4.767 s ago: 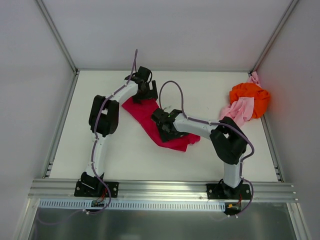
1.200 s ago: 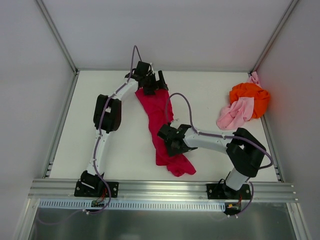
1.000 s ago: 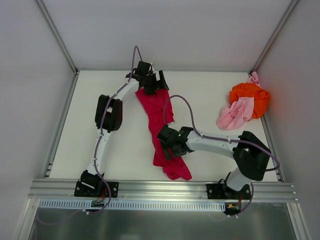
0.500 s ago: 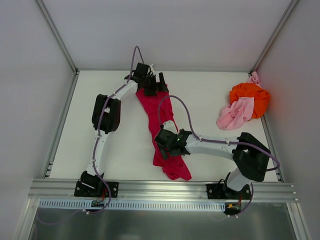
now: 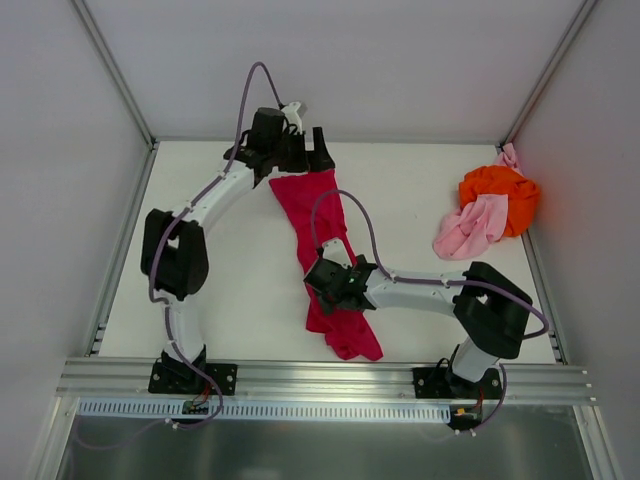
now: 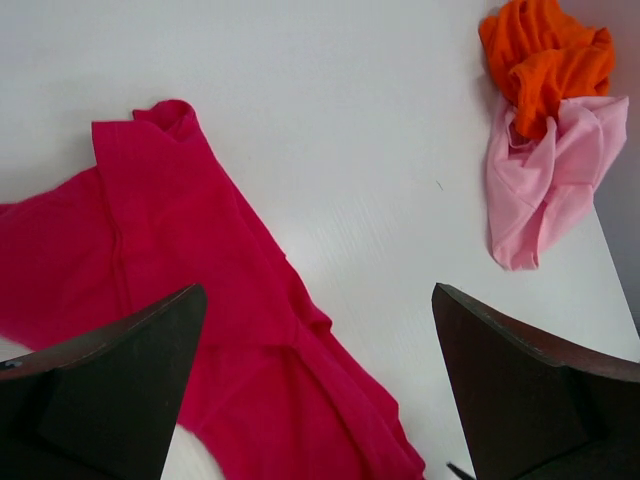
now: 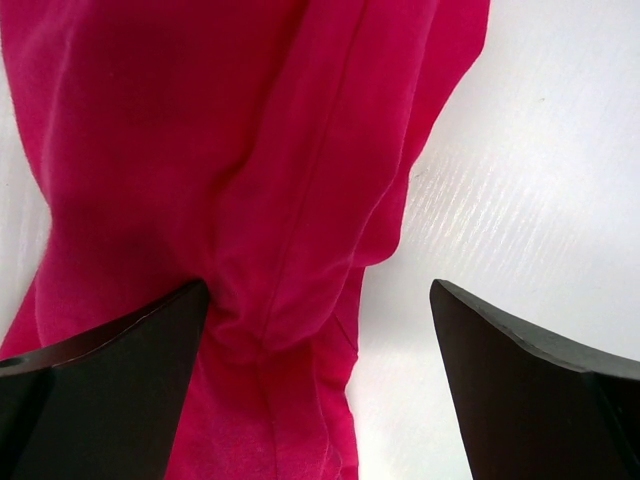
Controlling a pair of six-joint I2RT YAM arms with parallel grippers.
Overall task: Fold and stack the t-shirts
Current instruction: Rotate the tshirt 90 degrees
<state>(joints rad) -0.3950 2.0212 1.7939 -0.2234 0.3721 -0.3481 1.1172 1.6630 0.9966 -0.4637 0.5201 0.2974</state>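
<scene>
A crimson t-shirt [image 5: 325,235] lies stretched into a long strip from the far middle of the table toward the near edge. My left gripper [image 5: 300,158] hovers open above its far end; in the left wrist view the crimson t-shirt [image 6: 180,280] lies below the left gripper [image 6: 320,385], with nothing between the fingers. My right gripper [image 5: 328,288] stands open low over the strip's near part; the right wrist view shows bunched crimson t-shirt [image 7: 220,160] under the right gripper [image 7: 320,385], with neither finger closed on it. The orange t-shirt [image 5: 502,192] and the pale pink t-shirt [image 5: 470,226] lie crumpled together at the far right.
The white table [image 5: 230,290] is boxed in by white walls on the left, back and right. A metal rail [image 5: 320,375] runs along the near edge between the arm bases. The orange t-shirt [image 6: 545,60] and pink t-shirt [image 6: 545,180] also show in the left wrist view.
My left gripper has risen and drawn back from the shirt's far end, its elbow swinging out to the left. The right gripper has stayed over the shirt's near part.
</scene>
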